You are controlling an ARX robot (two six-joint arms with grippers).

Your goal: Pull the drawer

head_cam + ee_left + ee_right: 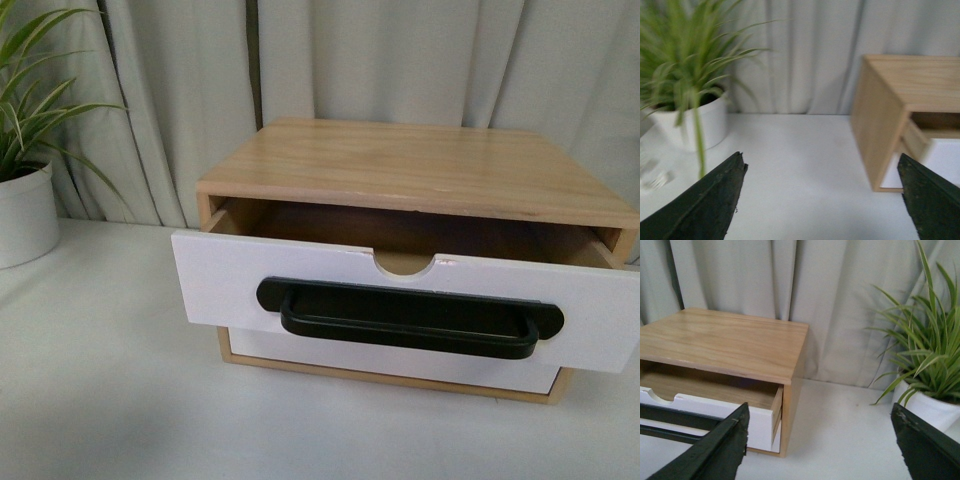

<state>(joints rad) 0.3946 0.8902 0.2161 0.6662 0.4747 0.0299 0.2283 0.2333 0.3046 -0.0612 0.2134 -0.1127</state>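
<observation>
The drawer [230,280] has a white front, a long black bar handle [410,318] and a half-round notch in its top edge. It stands pulled partway out of the wooden cabinet [420,165]. Below it is a plain white drawer front [400,368], closed. Neither arm shows in the front view. My left gripper [820,172] is open over the bare table, left of the cabinet [880,125], holding nothing. My right gripper [820,425] is open to the right of the cabinet [730,342], with the drawer's side [776,407] and handle [675,417] visible, and it holds nothing.
A potted plant in a white pot [25,215] stands at the table's far left, also shown in the left wrist view [700,122]. Another plant in a white pot [927,407] stands right of the cabinet. Grey curtains [400,60] hang behind. The white table [110,400] spreads in front.
</observation>
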